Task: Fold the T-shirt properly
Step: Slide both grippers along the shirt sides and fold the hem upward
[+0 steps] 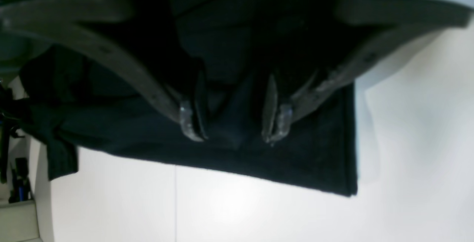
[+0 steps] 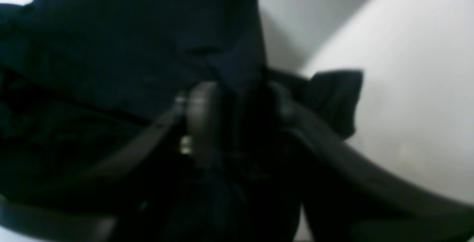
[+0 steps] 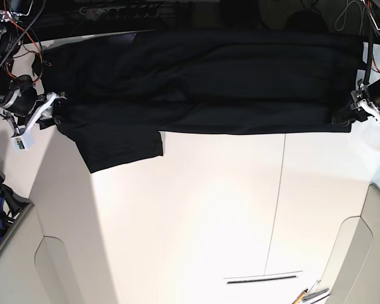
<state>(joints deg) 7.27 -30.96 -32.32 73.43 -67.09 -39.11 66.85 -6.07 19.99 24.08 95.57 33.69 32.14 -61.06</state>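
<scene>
The black T-shirt (image 3: 215, 82) lies as a long band across the far side of the white table (image 3: 196, 215), plain side up, one sleeve (image 3: 120, 149) sticking out toward the front on the left. My left gripper (image 3: 353, 113) is at the band's right end. In the left wrist view its jaws (image 1: 233, 125) stand apart over the T-shirt (image 1: 314, 153), with a ridge of cloth between the fingertips (image 1: 190, 123). My right gripper (image 3: 54, 111) is at the band's left end. The right wrist view is blurred, but the jaws (image 2: 244, 112) stand apart with dark T-shirt (image 2: 129, 31) cloth between them.
A seam (image 3: 275, 202) runs front to back through the table, and a dark slot (image 3: 263, 277) lies near the front edge. Small tools (image 3: 310, 294) sit at the front right corner. Cables and electronics (image 3: 12, 38) crowd the back left.
</scene>
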